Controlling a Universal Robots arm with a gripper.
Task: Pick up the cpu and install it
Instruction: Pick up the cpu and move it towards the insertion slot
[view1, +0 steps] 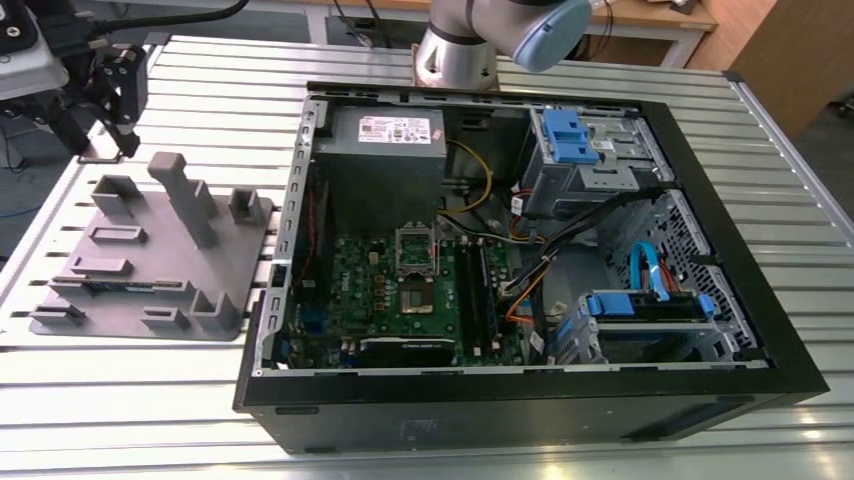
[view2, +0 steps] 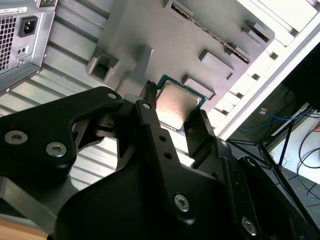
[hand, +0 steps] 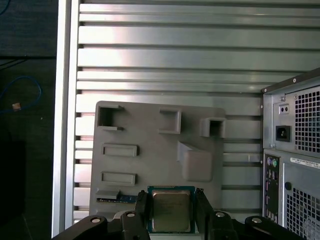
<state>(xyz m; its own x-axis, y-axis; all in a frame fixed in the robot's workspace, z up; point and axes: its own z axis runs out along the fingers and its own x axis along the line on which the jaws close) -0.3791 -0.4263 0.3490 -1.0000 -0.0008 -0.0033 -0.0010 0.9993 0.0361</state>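
One cpu (view2: 177, 107) in the gripper (hand: 171, 200)

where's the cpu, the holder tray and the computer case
cpu (hand: 171, 211): first wrist view, middle of its silver top
holder tray (view1: 167, 262): exterior view, bare flat base
computer case (view1: 534, 425): exterior view, black side wall

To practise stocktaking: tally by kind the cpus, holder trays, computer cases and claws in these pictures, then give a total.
cpu: 1
grey holder tray: 1
computer case: 1
claw: 1
Total: 4
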